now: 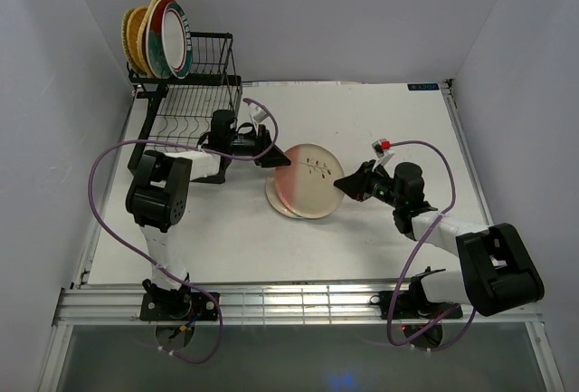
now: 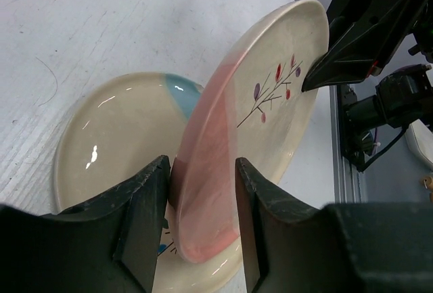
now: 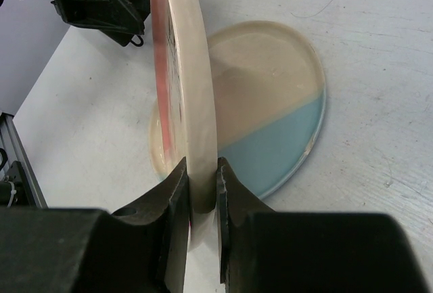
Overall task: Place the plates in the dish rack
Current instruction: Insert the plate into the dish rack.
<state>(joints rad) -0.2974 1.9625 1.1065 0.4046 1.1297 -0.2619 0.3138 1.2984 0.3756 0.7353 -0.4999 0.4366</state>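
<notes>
The pink-and-white plate (image 1: pixel 308 175) with a twig motif is tilted up on edge over the teal-and-cream plate (image 1: pixel 274 200), which lies flat on the table. My right gripper (image 1: pixel 345 182) is shut on the tilted plate's cream rim (image 3: pixel 193 70). My left gripper (image 1: pixel 277 156) is open, its jaws standing either side of the plate's pink rim (image 2: pixel 210 171), with a gap on one side. The teal-and-cream plate also shows in the wrist views (image 2: pixel 115 144) (image 3: pixel 270 117). The black wire dish rack (image 1: pixel 194 107) stands at the far left and holds several plates (image 1: pixel 158 39) upright in its rear tier.
The rack's lower tray of slot wires (image 1: pixel 185 125) lies just behind my left arm. White walls close in the table on the left, back and right. Purple cables loop beside both arms.
</notes>
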